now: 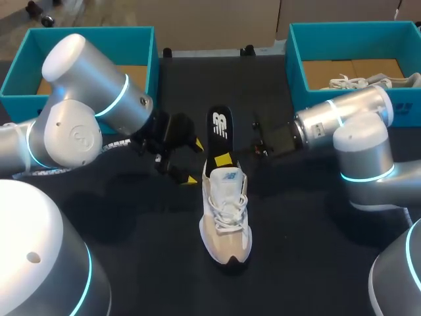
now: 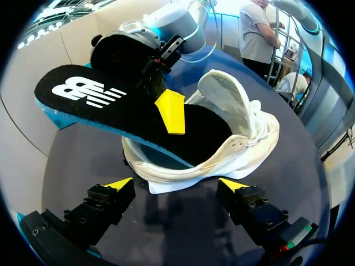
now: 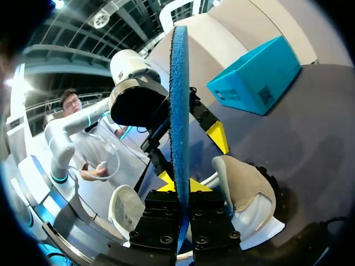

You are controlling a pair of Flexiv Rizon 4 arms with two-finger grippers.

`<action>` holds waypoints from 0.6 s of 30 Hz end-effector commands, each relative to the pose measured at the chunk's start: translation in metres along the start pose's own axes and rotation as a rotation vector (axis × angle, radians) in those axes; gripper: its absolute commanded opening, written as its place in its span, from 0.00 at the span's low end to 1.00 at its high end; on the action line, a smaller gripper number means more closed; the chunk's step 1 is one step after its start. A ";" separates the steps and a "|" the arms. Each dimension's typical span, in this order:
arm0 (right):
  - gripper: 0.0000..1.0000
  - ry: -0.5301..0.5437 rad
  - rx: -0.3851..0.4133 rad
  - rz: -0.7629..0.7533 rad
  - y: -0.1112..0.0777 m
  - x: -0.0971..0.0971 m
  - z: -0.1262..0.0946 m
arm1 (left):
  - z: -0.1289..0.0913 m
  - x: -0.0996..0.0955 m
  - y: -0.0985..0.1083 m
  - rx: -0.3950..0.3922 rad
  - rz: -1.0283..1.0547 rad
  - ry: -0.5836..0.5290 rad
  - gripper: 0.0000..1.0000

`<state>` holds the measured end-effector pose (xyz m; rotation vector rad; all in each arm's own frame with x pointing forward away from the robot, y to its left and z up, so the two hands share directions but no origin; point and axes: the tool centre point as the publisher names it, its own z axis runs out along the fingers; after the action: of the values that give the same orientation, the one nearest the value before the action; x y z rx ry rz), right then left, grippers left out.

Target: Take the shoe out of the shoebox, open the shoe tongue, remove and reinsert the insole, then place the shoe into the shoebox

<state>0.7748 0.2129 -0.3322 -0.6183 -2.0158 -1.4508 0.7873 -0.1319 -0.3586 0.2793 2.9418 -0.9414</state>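
- One shoe (image 1: 225, 214) lies mid-table in the head view, toe at 6 o'clock and heel at 12. It has a soft cream mesh upper, white laces and a dark rounded toe cap.
- Its padded tongue (image 2: 224, 94) stands up out of the wide-open mouth.
- The insole (image 1: 220, 128) is a flat black slab with a white logo on top and a rough blue foam edge. It slants up out of the mouth toward 12 o'clock, its lower end inside the shoe.
- Two teal boxes, square-cornered with brown card floors, stand at the far edge of the table (image 1: 131, 250). The left box (image 1: 99, 31) is at 10 o'clock and the right box (image 1: 342, 27) at 2 o'clock, with a second shoe (image 1: 348, 82) in it.
- The shoe sits well apart from both boxes, with dark matte tabletop showing along both its sides and past its toe.
- The right gripper (image 1: 223, 160) comes in from 3 o'clock. Its fingers are pressed on the insole's two faces, which its wrist view shows edge-on between them — a firm pinch just above the shoe's mouth.
- The left gripper (image 1: 194, 161) hangs at the shoe's 9 o'clock side, near the heel. Its fingers (image 2: 119, 184) are spread wide — wider than the heel — and hold nothing. The shoe is just ahead of them, and I cannot tell if they touch it.
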 end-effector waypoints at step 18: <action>0.00 -0.001 0.013 0.079 -0.034 0.007 0.010 | 0.001 0.000 0.000 -0.002 0.000 0.001 1.00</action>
<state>0.7507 0.2116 -0.3523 -0.6763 -1.9745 -1.3875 0.7873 -0.1319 -0.3586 0.2792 2.9419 -0.9414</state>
